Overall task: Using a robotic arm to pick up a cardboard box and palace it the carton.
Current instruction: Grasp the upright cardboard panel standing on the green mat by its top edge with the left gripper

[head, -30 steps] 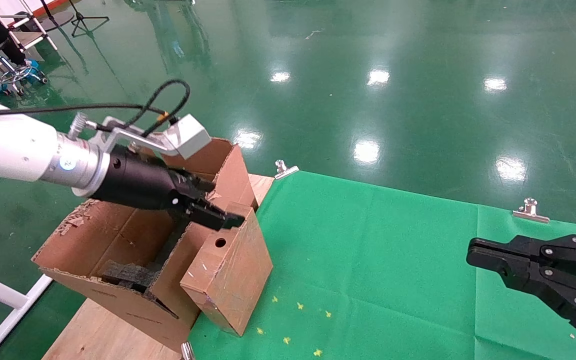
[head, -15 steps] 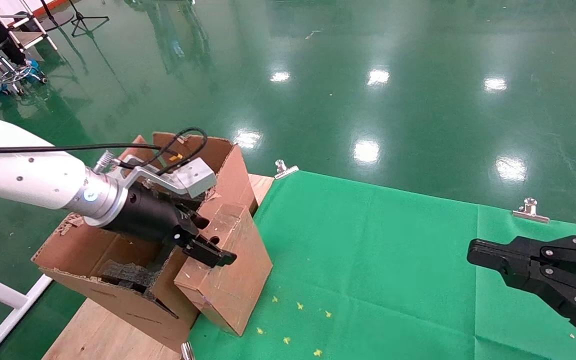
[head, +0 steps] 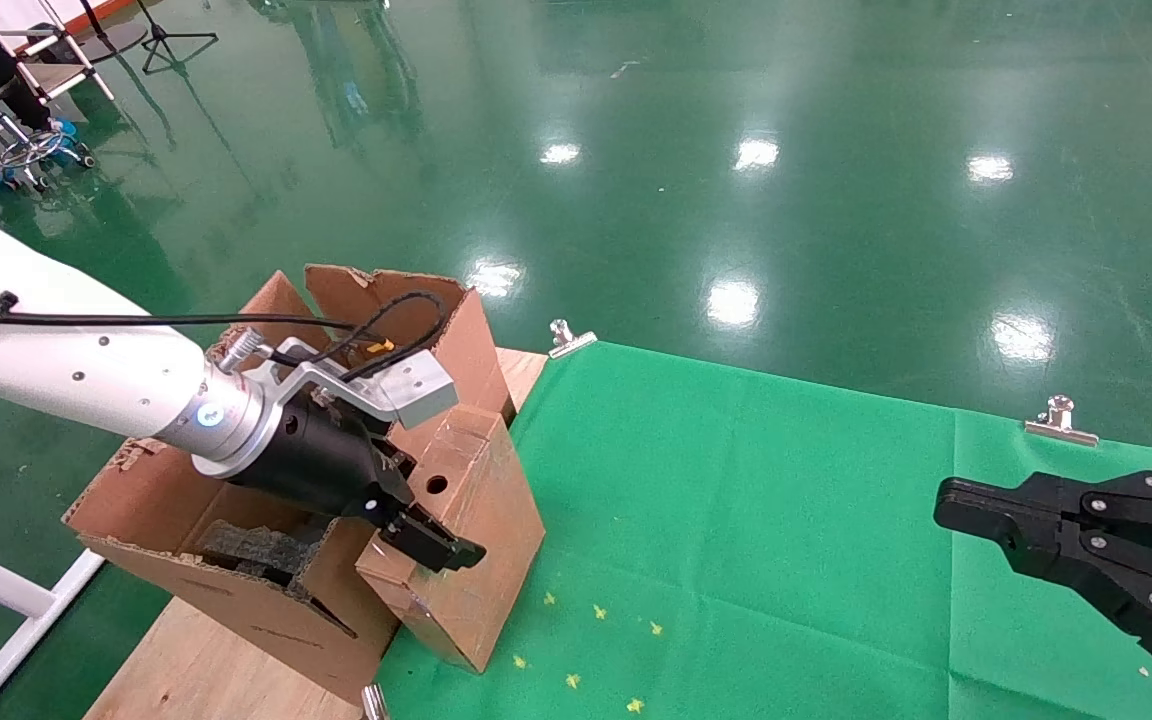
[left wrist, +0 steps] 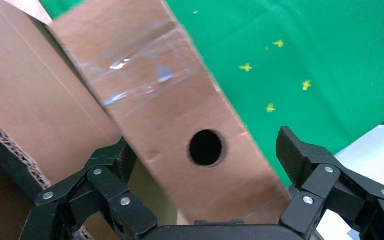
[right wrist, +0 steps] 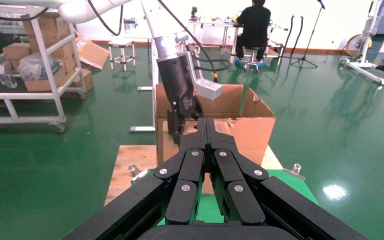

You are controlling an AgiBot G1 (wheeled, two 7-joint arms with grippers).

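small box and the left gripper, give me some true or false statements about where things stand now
1. The left gripper is open with a finger on either side of the small box. True.
2. The small box lies inside the big carton. False: it stands on the table outside it, against its side.
3. The small box has a round hole in one face. True.
4. The right gripper holds the small box. False: it is shut, off to the right above the green cloth, holding nothing.
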